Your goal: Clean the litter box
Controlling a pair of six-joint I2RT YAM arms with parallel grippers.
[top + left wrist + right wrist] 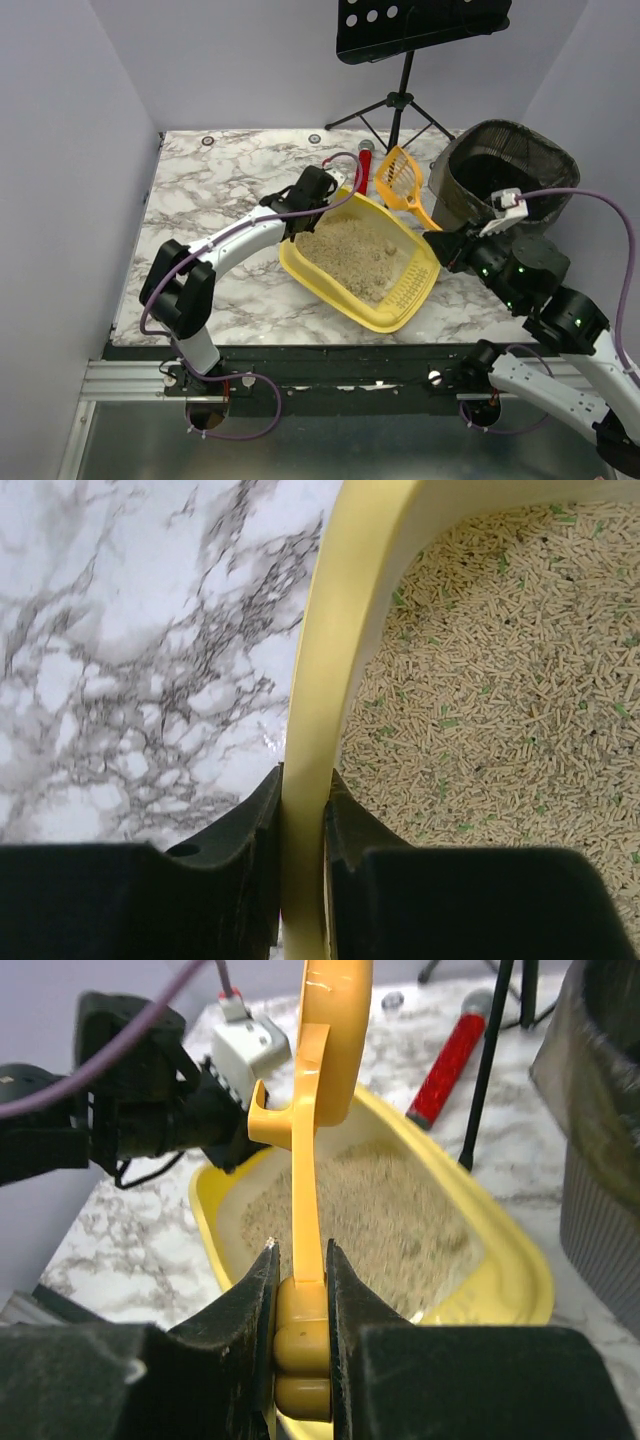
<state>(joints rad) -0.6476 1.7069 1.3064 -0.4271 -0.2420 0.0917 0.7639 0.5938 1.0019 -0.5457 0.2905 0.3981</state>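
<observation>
The yellow litter box (412, 292) lies at an angle in the middle of the marble table, with beige litter (352, 252) inside. My left gripper (301, 214) is shut on its far-left wall; in the left wrist view the yellow rim (345, 620) runs up between the black fingers (250, 825), with litter (500, 680) to the right. My right gripper (438, 243) is shut on the handle of the orange-yellow slotted scoop (399, 180). The scoop's head hangs above the table beyond the box's far edge. In the right wrist view the scoop (328, 1050) rises from my gripper (300, 1265) over the box (505, 1250).
A black mesh bin (505, 165) with a dark liner stands at the back right, close to my right arm. A red cylinder (366, 168) lies behind the box next to the scoop head. A music stand's tripod (398, 105) is at the table's back edge. Walls close in both sides.
</observation>
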